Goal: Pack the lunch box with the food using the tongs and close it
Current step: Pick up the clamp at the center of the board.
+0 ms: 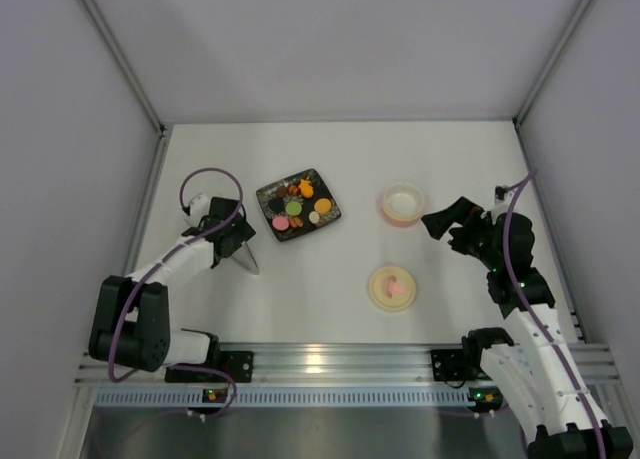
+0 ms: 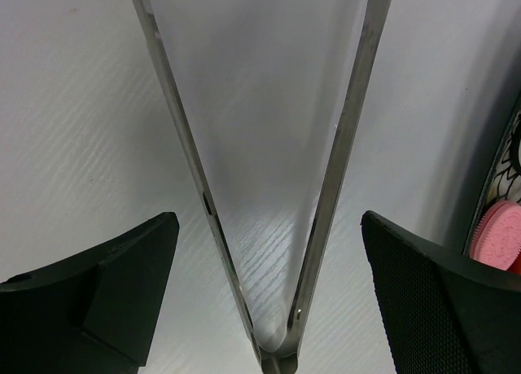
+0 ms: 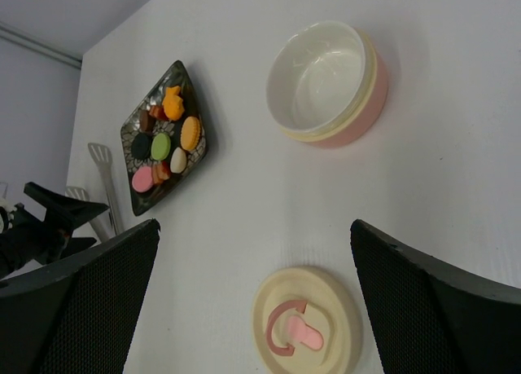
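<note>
Left of plate point(image 3: 140, 196) on surface point(image 1: 320, 279), your left pincer point(image 2: 269, 227) wide, straddling tongs point(image 2: 352, 138) for squeeze grip; right pincer point(image 1: 442, 222) wide near empty lunch box point(image 1: 403, 203), lid point(image 1: 393, 287) off; food point(image 1: 297, 205) on plate.

On the white table point(image 1: 330, 149), the dark square floral plate point(image 1: 266, 194) sits left of centre with the small colourful food pieces point(image 1: 297, 206) on it; the thin silvery metal tongs point(image 1: 250, 263) lie just left of it, under the left claw point(image 1: 234, 241). The round pink-sided bowl point(image 1: 403, 203) stands well right of the plate, and the cream disc lid with pink knob point(image 1: 393, 288) lies before the bowl, apart from it.
</note>
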Tool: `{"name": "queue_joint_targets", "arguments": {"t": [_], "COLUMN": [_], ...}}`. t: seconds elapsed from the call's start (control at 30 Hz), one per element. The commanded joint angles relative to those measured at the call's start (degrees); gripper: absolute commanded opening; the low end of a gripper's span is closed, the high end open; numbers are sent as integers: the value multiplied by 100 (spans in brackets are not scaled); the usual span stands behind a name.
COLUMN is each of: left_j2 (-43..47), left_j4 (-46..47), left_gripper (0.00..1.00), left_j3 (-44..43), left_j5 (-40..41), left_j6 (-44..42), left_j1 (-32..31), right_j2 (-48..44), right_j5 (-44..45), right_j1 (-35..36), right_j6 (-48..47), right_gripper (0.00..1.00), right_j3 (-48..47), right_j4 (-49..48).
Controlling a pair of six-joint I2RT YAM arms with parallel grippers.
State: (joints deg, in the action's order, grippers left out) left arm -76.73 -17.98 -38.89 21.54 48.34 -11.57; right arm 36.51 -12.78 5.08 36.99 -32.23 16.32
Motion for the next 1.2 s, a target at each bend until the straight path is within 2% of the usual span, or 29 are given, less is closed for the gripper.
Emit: {"name": "queue_joint_targets", "arguments": {"t": [0.0, 0.23, 0.5, 0.7, 0.97, 1.17], "left_j2": [-228, -474, -808, -835, -879, -800], "left_j4": [137, -57, 93, -65, -233, -232], "left_gripper": [99, 99, 98, 98, 93, 86], "left_j3": [-276, -294, -390, -452, -233, -83], "left_j5": [324, 667, 474, 667, 781, 834], "left_j6": [228, 563, 536, 694, 1002, 1011], "left_j1": [-64, -82, -152, -398, -425, -416], "right_j2": [58, 128, 181, 207, 163, 207], "right_j5": [-23, -14, -102, -146, -181, -366], "right_j1": [-95, -95, -95, -95, -95, -95], "right_j6": [-122, -87, -34, 1, 18, 54], "right_gripper": [99, 99, 100, 100, 100, 100], "right_j3": [-20, -47, -126, -178, -144, -29], "right_j4": [-208, -208, -173, -173, -155, -295]}}
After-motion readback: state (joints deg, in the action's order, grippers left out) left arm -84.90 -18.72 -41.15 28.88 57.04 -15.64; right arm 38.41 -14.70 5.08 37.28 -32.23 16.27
